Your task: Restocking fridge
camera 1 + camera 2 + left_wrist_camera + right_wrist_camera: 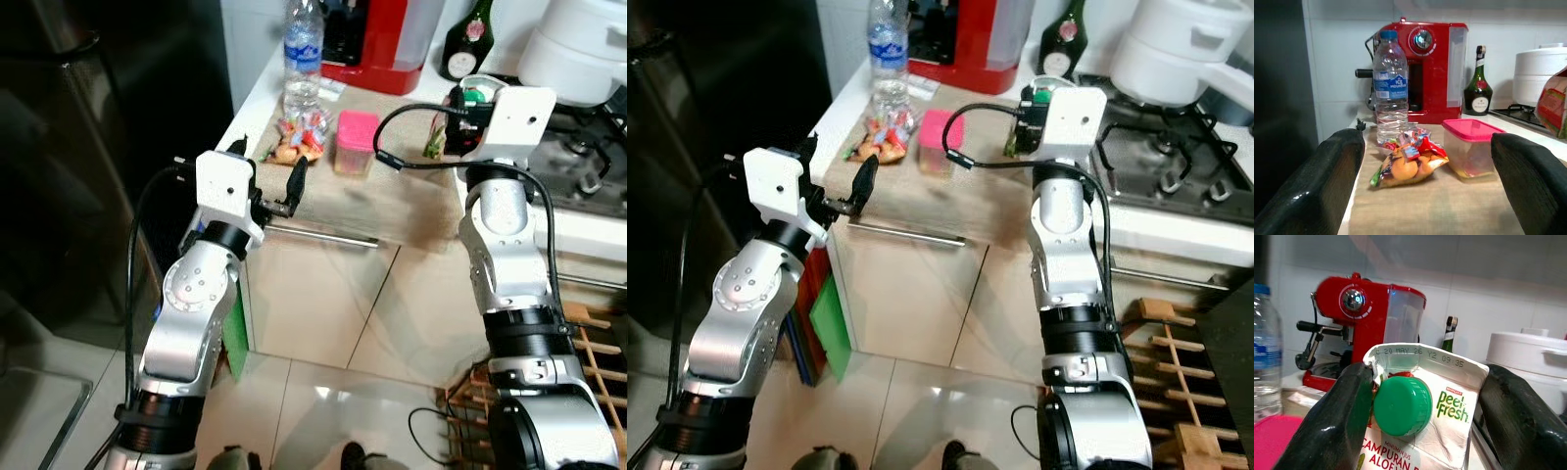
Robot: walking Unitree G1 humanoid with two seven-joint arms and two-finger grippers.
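A Peel Fresh juice carton (1449, 401) with a green cap (1402, 405) sits between the black fingers of my right gripper (1427, 379), which press on both of its sides above the counter's right part. My left gripper (269, 168) hovers open at the counter's front left edge with nothing between its fingers (1317, 186). Just beyond it lie a bag of colourful snacks (1408, 164), a clear box with a pink lid (1471, 149) and an upright water bottle (1391, 90).
A red coffee machine (377, 34) and a green wine bottle (468, 39) stand at the back wall. A white pot (578, 49) sits on the stove (588, 166) to the right. The black fridge (88, 147) is at left, a wooden rack (598, 343) on the floor at right.
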